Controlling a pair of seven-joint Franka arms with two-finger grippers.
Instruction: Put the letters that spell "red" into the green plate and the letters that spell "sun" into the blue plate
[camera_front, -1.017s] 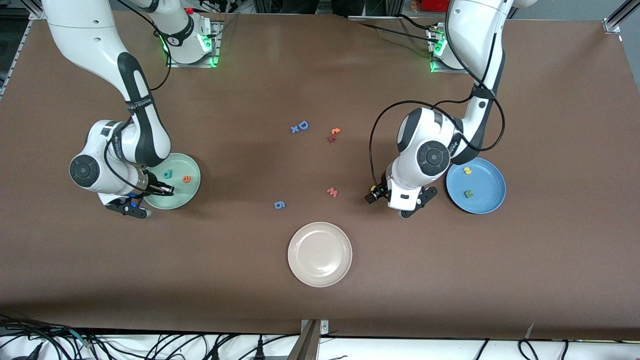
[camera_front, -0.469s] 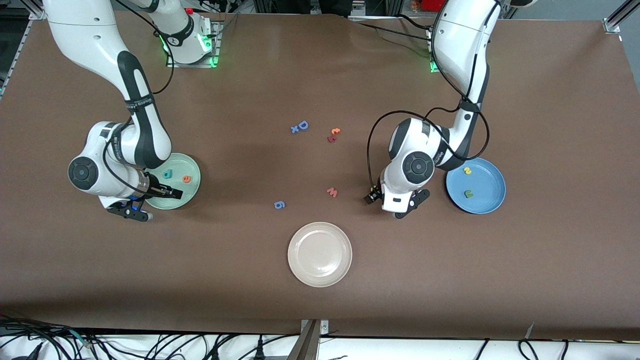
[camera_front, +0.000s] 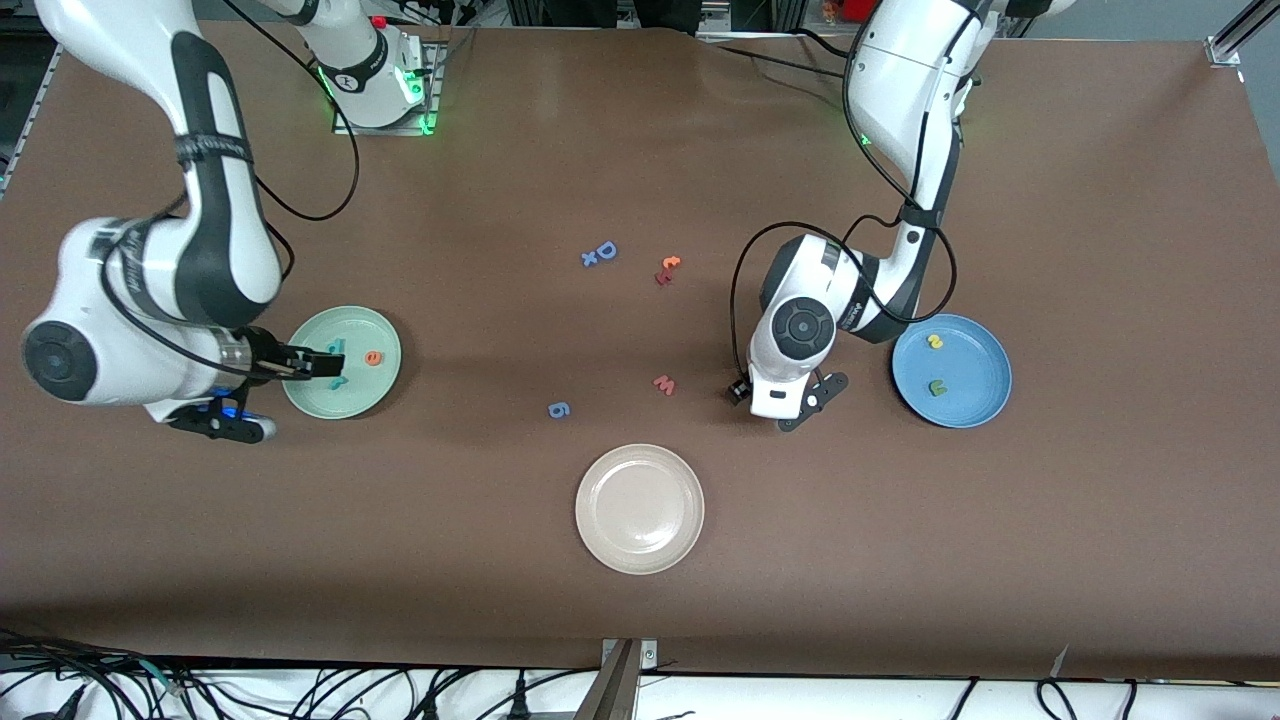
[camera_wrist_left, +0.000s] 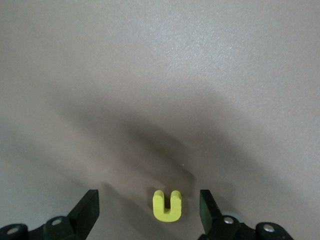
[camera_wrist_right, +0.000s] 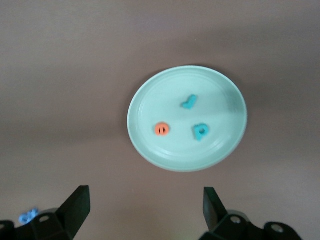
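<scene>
Grabbing the yellow "u" (camera_wrist_left: 166, 205) looks like the step in hand; the left gripper (camera_wrist_left: 148, 207) hangs low over the table beside the blue plate (camera_front: 985, 400), fingers apart with the letter between them, so I'd drop straight down, stay centred and pinch gently. Right gripper (camera_front: 307, 364) sits above the green plate (camera_front: 310, 400), fingers wide and empty. Count: green plate holds three, teal "r" (camera_wrist_right: 189, 102), orange "e" (camera_wrist_right: 161, 129), teal "d" (camera_wrist_right: 200, 131); blue plate holds two, yellow "s" (camera_front: 935, 342) and dark green "n" (camera_front: 937, 387); one beige plate (camera_front: 640, 508), empty.
</scene>
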